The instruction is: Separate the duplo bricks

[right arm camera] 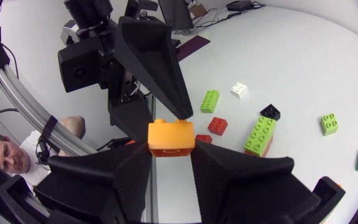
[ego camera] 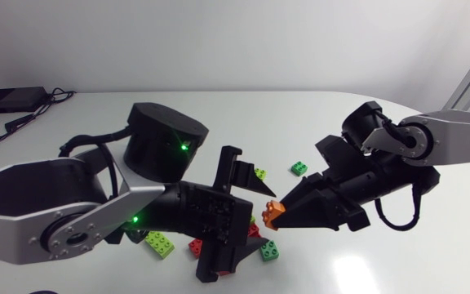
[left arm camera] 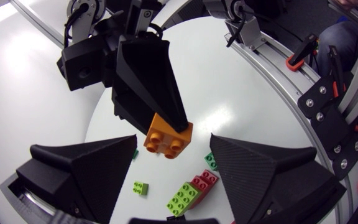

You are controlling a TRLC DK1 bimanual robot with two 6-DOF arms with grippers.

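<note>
**A:** What lay nearest, low in the frame?

**B:** Loose bricks on the white table (ego camera: 365, 269). There was a lime brick (ego camera: 160, 243) lower left of centre, a red brick (ego camera: 195, 246) near it, and a green brick (ego camera: 269, 251) at lower centre.

**A:** And the tools?

**B:** Mid-frame, the left gripper (ego camera: 258, 214) had its fingers spread wide, clasping nothing. The right gripper (right arm camera: 171, 149) was clamped on the orange brick (ego camera: 273, 212), just right of centre and off the table, at the mouth of the left fingers.

**A:** Touching them?

**B:** I could not tell.

**A:** Farther back?

**B:** A dark green brick (ego camera: 299, 168) lay upper right of centre.
</note>
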